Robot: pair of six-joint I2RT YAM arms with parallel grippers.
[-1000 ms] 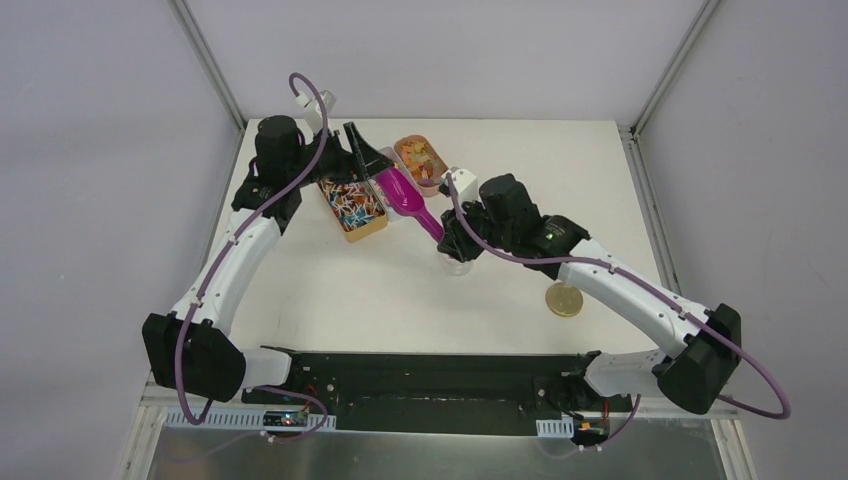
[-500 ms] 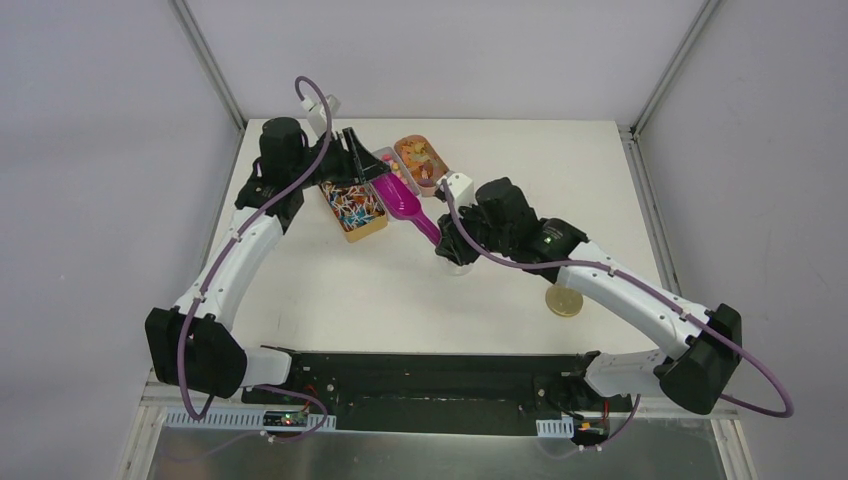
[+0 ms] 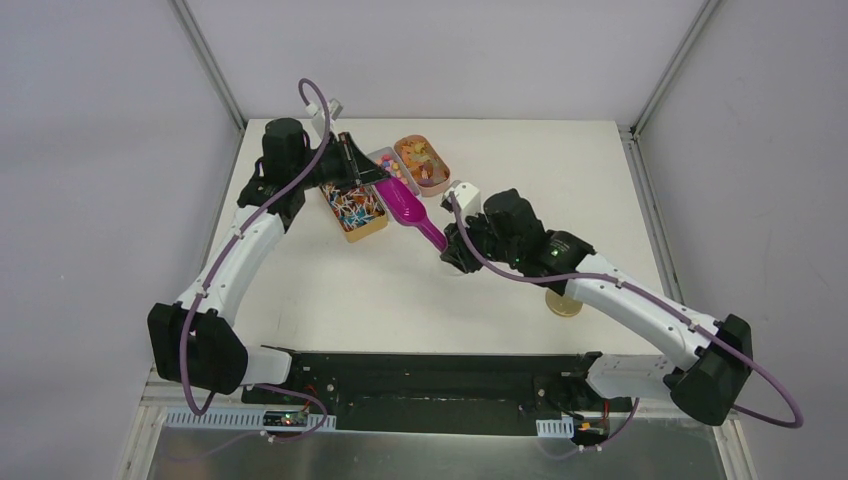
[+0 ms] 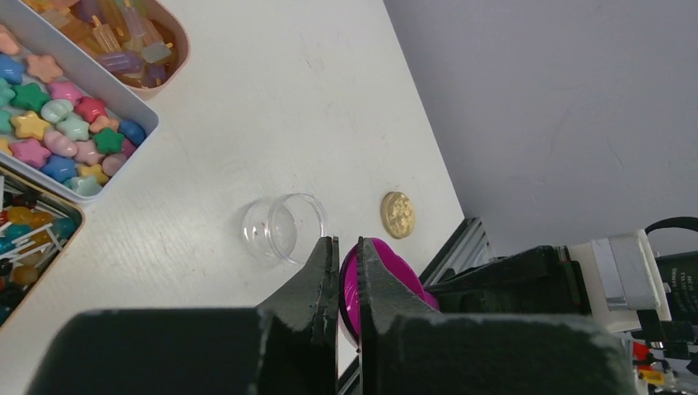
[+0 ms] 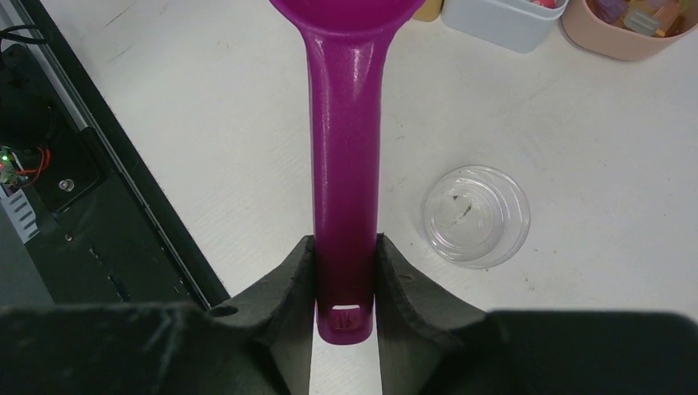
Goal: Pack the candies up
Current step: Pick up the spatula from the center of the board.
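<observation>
Right claw (image 5: pixel 346 257): fingers pinched on the tail of the scoop (image 5: pixel 346 148) handle, one on each side. The handle runs straight out ahead of it, bowl at the far end.

Candies (image 3: pixel 350 208): jumbled heap of red, blue, orange and white in the tin (image 3: pixel 372 230). They lie ahead of the right claw, well below the scoop, to the left of its long axis. From above the bowl sits at the tin's edge nearest this claw.

Left claw (image 4: pixel 346 251): fingers drawn nearly together, a sliver of magenta bowl rim in the gap. It looks to be nipping the rim. It hangs high up beside the tin, so the left arm is much the nearer to the heap. The right arm reaches it only through the scoop's length.

Jar (image 5: pixel 476 216): clear, open, upright, nothing seen in it. It stands on the table just to the right of the handle, close ahead of the right claw.

Lid (image 3: pixel 564 300): gold, lying flat back along the right forearm, well apart from the tin.

Judgement: both claws have the scoop. The dip needs the scoop lowered a long way, as it is held high above the heap.
</observation>
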